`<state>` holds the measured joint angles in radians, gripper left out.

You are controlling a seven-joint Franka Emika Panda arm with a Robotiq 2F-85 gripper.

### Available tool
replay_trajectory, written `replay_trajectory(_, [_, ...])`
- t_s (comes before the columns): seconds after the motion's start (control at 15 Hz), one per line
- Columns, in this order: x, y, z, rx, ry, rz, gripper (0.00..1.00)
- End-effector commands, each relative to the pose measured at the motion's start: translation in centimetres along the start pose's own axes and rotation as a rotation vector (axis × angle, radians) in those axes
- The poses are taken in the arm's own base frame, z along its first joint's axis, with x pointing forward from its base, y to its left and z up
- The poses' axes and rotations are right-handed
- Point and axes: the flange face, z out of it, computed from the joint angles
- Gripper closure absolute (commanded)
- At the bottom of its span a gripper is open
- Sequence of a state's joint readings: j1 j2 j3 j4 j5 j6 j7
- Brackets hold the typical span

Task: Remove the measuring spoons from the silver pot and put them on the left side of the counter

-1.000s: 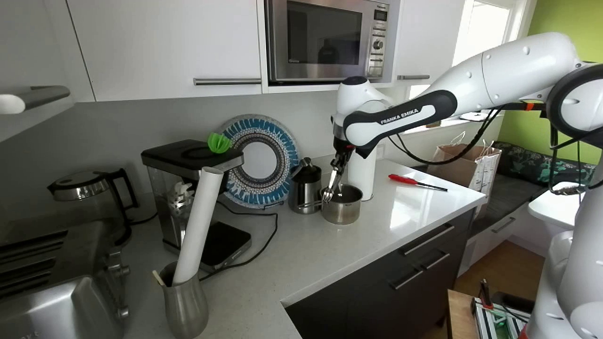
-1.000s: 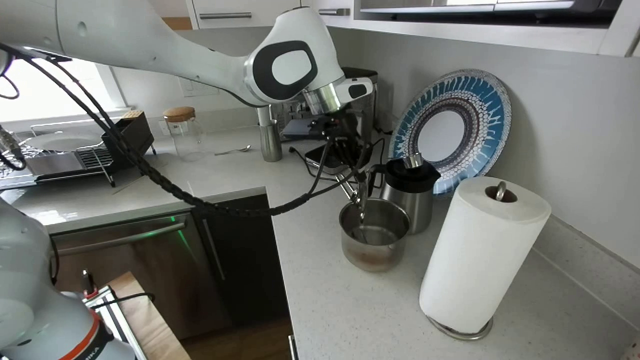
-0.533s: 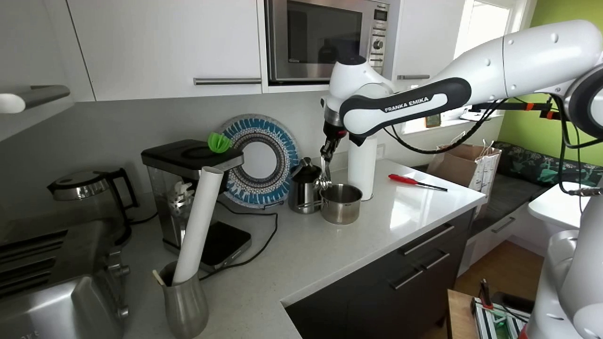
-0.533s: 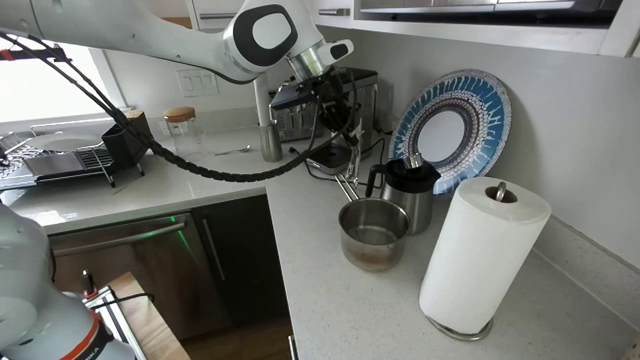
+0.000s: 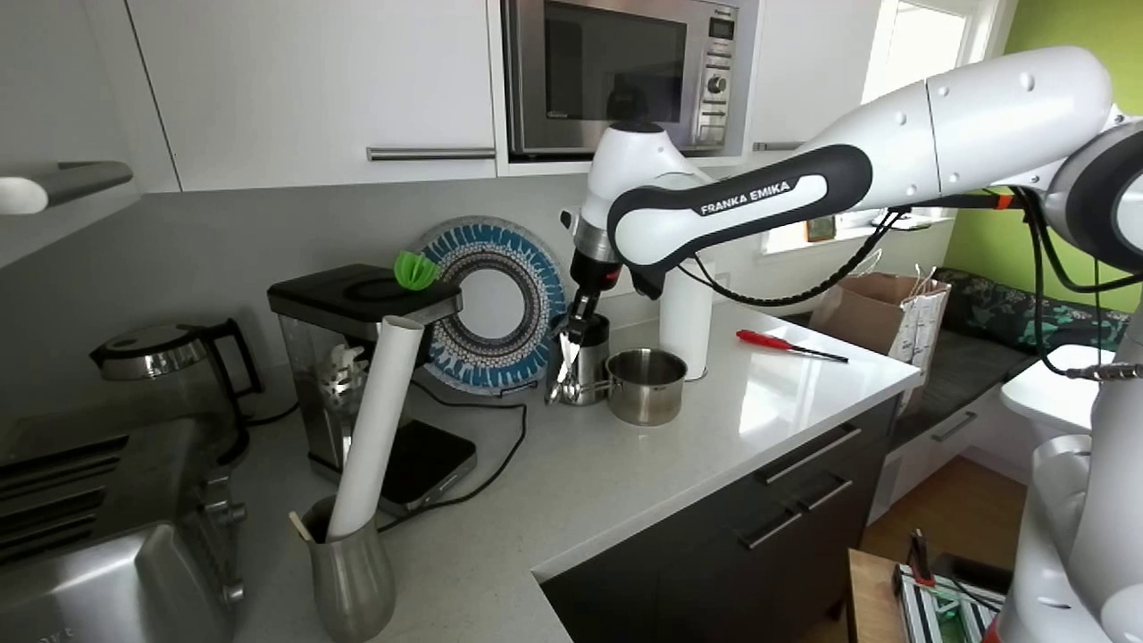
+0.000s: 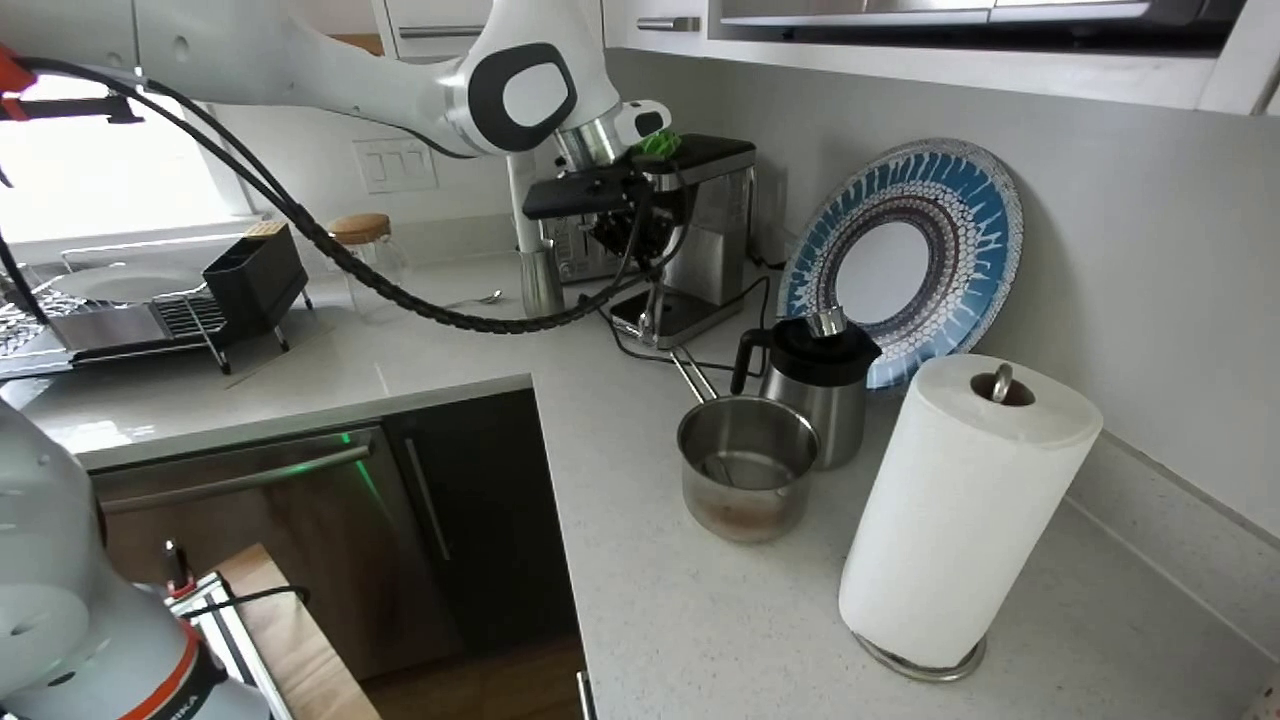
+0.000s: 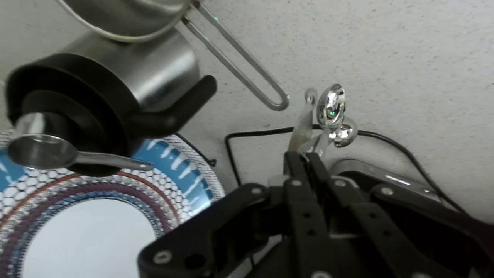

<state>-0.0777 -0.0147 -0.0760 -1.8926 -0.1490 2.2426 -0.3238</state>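
Black two-finger gripper (image 7: 303, 156) nearly closed, grips thin silvery metal measuring spoons (image 7: 331, 106); they hang bowls-down over pale grey-white counter (image 6: 650, 600), outside small round shiny metal pot (image 6: 745, 517), near its handle (image 7: 246, 55) tip.

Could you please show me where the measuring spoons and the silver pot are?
Measuring spoons (image 7: 330, 111), wrist view: on one spoon's bowl.
Silver pot (image 5: 647, 404), in an exterior view: on its outer wall.

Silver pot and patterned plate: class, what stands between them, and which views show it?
A steel jug stands between the silver pot and the patterned plate; both exterior views and the wrist view show it.
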Motion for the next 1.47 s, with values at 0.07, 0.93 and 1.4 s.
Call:
replay_trajectory(0.07, [0.6,-2.6,2.1,0.149,0.026,-0.178,0.98])
replay_trajectory(0.93, [1.8,-3.3,8.9,0.269,-0.006,-0.253,0.98])
replay_trajectory(1.4, [2.4,-2.1,10.6,0.172,-0.022,-0.188,0.54])
